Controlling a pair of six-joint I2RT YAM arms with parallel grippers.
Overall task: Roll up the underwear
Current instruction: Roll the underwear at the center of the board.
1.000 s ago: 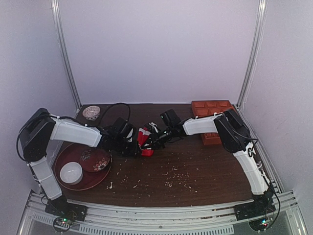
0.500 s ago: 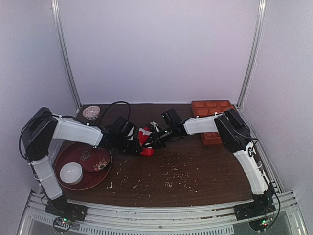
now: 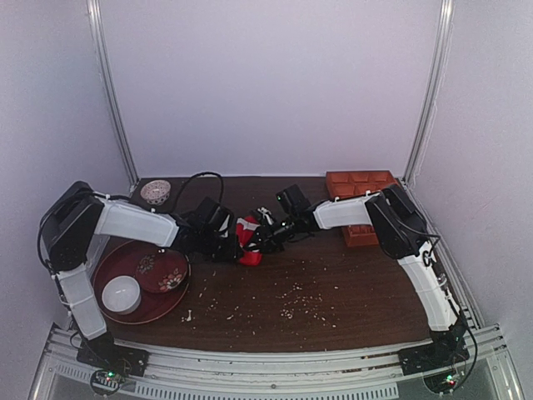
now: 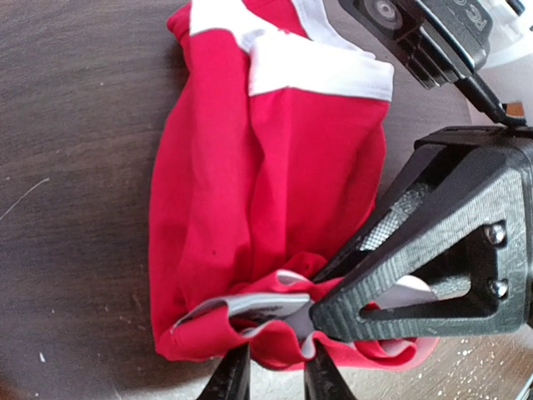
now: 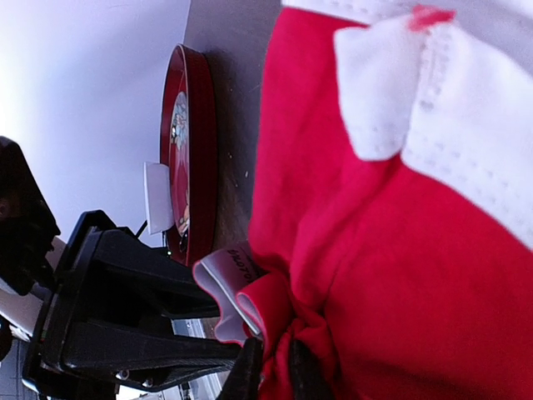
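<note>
The underwear (image 3: pixel 248 239), bright red with white trim, lies bunched at the middle of the table between both arms. In the left wrist view the underwear (image 4: pixel 266 183) is folded lengthwise, with its white waistband at the far end. My left gripper (image 4: pixel 279 371) is shut on a crumpled red and white fold at the near end. The right gripper's black finger (image 4: pixel 433 275) presses on that same bunch from the right. In the right wrist view my right gripper (image 5: pixel 275 371) pinches a tuck of the underwear (image 5: pixel 391 250), its fingers close together.
A round red tray (image 3: pixel 107 258) at the front left holds a white bowl (image 3: pixel 122 293) and a patterned dish (image 3: pixel 161 271). A small dish (image 3: pixel 155 192) sits at the back left, an orange compartment tray (image 3: pixel 360 187) at the back right. Crumbs (image 3: pixel 291 304) dot the front.
Both grippers and the red bundle have shifted slightly right and away from the arm bases. The right gripper's fingers have eased apart a little on the fabric.
</note>
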